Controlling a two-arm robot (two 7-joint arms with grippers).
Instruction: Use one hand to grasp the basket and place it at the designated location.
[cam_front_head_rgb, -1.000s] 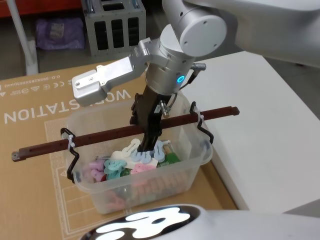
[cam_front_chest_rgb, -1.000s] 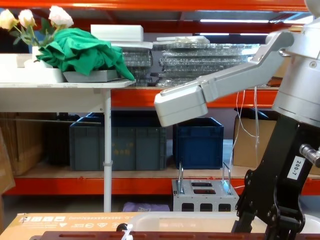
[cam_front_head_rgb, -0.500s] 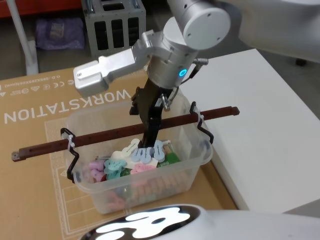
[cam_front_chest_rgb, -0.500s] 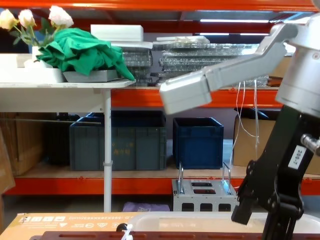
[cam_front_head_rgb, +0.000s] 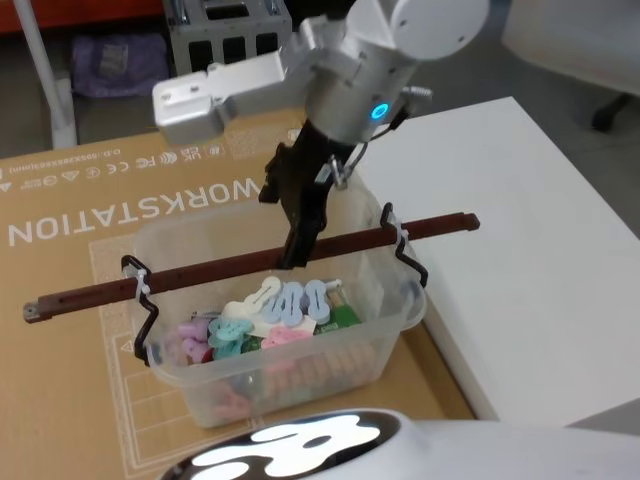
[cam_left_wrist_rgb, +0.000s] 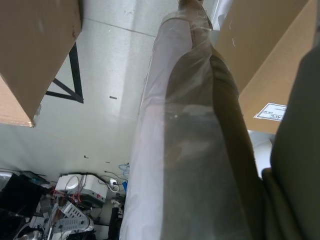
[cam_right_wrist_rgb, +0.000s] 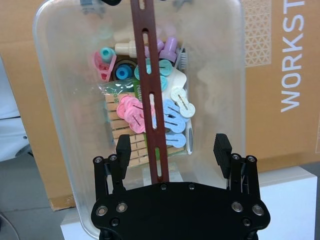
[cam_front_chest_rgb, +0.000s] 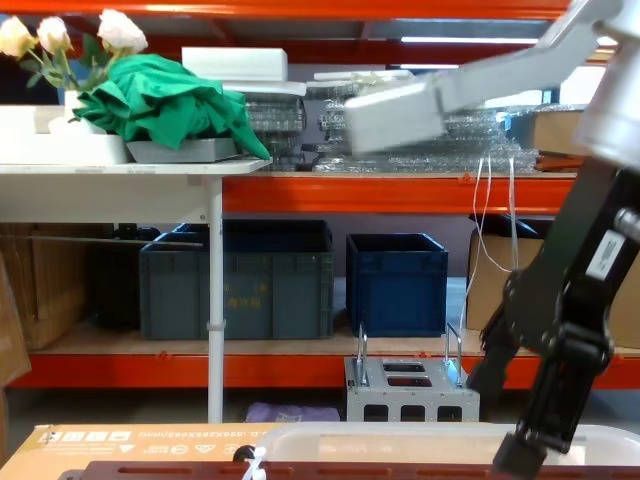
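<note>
Right gripper (cam_right_wrist_rgb: 172, 145) hangs over the large translucent milky-white plastic basket (cam_front_head_rgb: 360, 365), jaws spread either side of the brown slotted bar (cam_front_head_rgb: 200, 272) spanning its rim. Bar's long axis runs square to the jaws' closing line. Basket sits on brown cardboard (cam_front_head_rgb: 60, 200) beside the white bench (cam_front_head_rgb: 520, 230).

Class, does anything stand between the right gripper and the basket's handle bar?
Nothing visible does. The open right gripper hangs just above the brown handle bar of the basket, one finger on each side.
</note>
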